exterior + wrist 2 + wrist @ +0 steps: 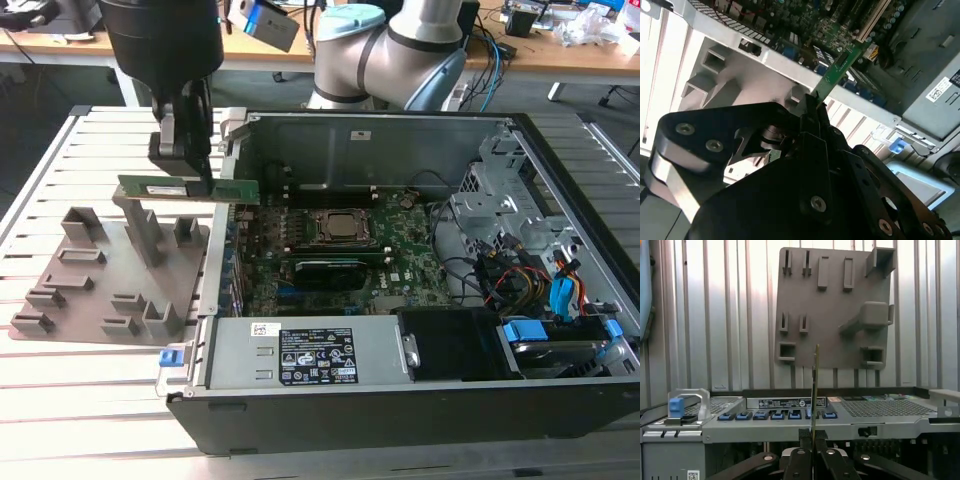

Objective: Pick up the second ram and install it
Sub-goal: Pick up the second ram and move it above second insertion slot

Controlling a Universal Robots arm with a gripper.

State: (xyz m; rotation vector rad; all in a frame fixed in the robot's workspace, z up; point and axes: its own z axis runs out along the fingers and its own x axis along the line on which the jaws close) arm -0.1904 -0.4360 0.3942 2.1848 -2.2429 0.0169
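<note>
Nearest in the exterior view: a slatted metal bench point(70, 420) carrying an open computer case point(400, 415), lid off, inside facing up. Just inside the case's near wall, a grey power supply point(300, 352) with labels. At the case's near corner toward the exterior view's left, a blue latch point(172, 356).

Deeper in the case, a green motherboard point(400, 262) with the square processor socket point(340, 228) about mid-case. A tangle of cables point(520, 275) toward the case's side at the exterior view's right.

Just beside the case at the exterior view's left, a grey plastic holder point(100, 280) with upright blocks, flat on the bench.

Above the case's rim on that same side, jaws clamped tight on the second ram point(190, 188). Held in the air, long edge level, one end over the case, the rest over the holder's tall block. Seen edge-on in the first wrist view point(815, 370), with the holder point(835, 305) beyond the case. In the second wrist view point(840, 67), sticking out past the jaws above the case's rim.

Beyond the case's far wall, the arm's base joint point(390, 45), then a wooden desk point(570, 55).
</note>
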